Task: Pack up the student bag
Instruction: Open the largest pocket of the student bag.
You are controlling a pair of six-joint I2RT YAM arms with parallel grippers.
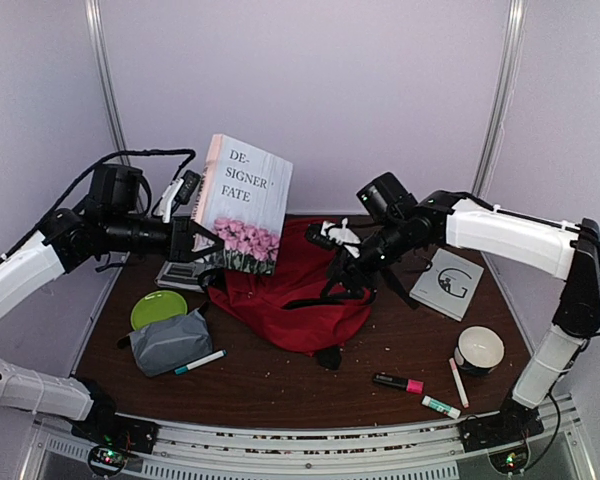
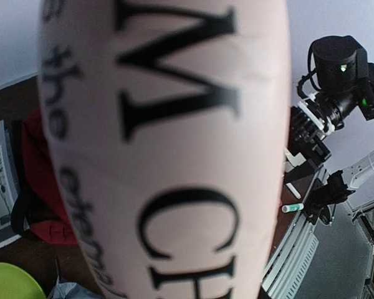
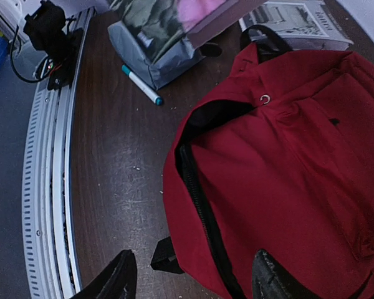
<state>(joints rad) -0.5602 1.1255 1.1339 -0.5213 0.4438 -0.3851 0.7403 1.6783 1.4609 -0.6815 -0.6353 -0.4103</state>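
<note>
The student bag (image 1: 300,290) is a red backpack lying in the middle of the table, with its black zipper mouth (image 3: 199,187) parted. My left gripper (image 1: 208,243) is shut on a white book (image 1: 243,200) with pink roses on its cover. It holds the book upright in the air over the bag's left edge. In the left wrist view the book's spine (image 2: 168,149) fills the frame and hides the fingers. My right gripper (image 1: 338,268) hovers over the bag's right half. Its jaws (image 3: 190,274) stand open and empty, straddling the zipper edge from above.
A green plate (image 1: 158,308), a grey zip pouch (image 1: 170,342) and a teal pen (image 1: 200,362) lie front left. A booklet (image 1: 447,283), a white bowl (image 1: 478,350), a pink marker (image 1: 398,382), a white pen (image 1: 459,382) and a glue stick (image 1: 440,406) lie right.
</note>
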